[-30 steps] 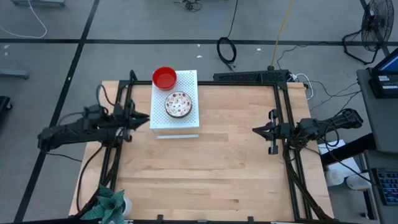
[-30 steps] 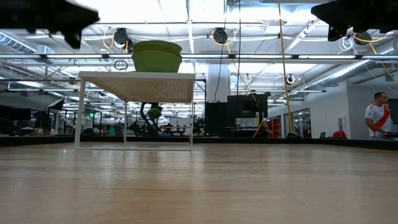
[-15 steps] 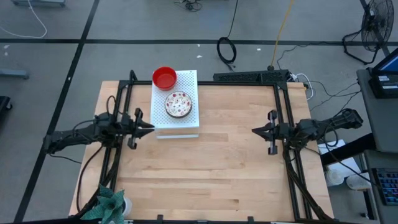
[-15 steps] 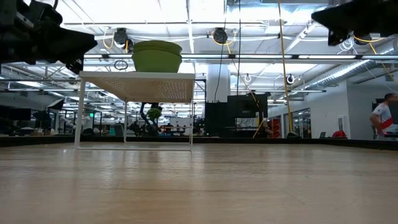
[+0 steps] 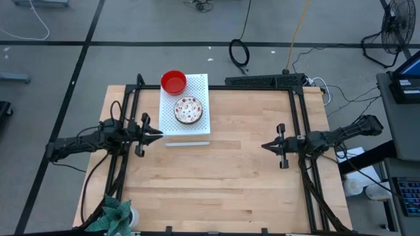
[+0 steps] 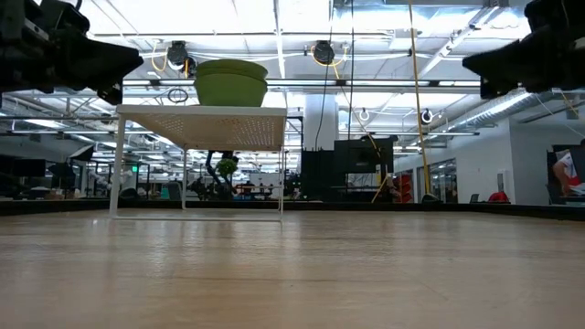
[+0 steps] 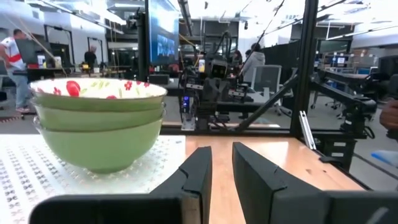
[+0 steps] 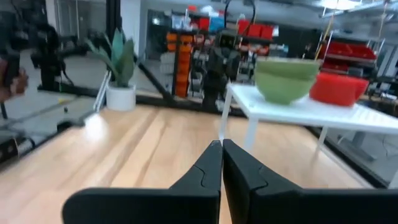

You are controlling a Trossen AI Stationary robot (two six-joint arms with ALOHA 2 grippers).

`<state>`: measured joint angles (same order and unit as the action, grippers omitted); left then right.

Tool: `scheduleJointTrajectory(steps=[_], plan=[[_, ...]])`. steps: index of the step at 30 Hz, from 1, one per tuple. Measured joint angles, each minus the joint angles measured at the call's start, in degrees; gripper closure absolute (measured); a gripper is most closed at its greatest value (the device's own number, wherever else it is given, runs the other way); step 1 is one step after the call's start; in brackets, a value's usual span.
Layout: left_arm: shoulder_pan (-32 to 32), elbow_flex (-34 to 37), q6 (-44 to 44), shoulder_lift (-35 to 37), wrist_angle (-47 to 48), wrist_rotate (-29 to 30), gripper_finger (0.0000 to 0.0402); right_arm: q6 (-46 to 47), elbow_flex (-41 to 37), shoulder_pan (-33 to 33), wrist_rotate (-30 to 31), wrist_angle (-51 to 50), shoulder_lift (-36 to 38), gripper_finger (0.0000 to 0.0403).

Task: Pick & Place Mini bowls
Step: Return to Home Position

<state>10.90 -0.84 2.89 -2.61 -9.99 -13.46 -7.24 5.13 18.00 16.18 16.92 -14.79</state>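
Patterned bowls (image 5: 188, 110), green outside, red-flowered inside, sitting stacked on white shelf (image 5: 200, 92) just ahead of left gripper (image 5: 156, 134), fingers slightly parted; red bowls (image 5: 173, 82) beyond; right gripper (image 5: 264, 146) clenched empty, well apart.

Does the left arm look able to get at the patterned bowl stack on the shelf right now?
Probably yes: the left gripper hovers open just beside the shelf, facing the patterned bowl stack, with nothing between them. The red bowls sit farther back.

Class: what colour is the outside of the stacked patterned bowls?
The stacked patterned bowls are pale green outside; left wrist view.
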Motion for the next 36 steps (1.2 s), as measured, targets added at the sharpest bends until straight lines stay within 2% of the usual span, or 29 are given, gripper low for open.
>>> scheduleJointTrajectory(steps=[6, 15, 23, 32, 36], plan=[[0.0, 0.0, 0.3, 0.0, 2.0, 0.0, 0.0337, -0.4, 0.0, 0.0, -0.1, -4.7, 1.4, 0.0403], [0.0, 0.0, -6.2, 0.0, 2.3, 0.0, 0.0337, 0.5, 0.1, -0.1, -2.0, -16.1, 14.7, 0.0403], [0.0, 0.0, -6.9, 0.0, 2.4, 0.0, 0.0337, -1.0, 0.3, -1.2, -9.0, -18.7, 14.6, 0.0403], [0.0, 0.0, -6.9, 0.0, 2.5, 0.0, 0.0337, 1.0, 0.2, -2.3, -4.2, -17.9, 14.1, 0.0403], [0.0, 0.0, -6.9, 0.0, 2.5, 0.0, 0.0337, 6.9, 0.2, -2.3, -4.4, -17.9, 13.9, 0.0403]])
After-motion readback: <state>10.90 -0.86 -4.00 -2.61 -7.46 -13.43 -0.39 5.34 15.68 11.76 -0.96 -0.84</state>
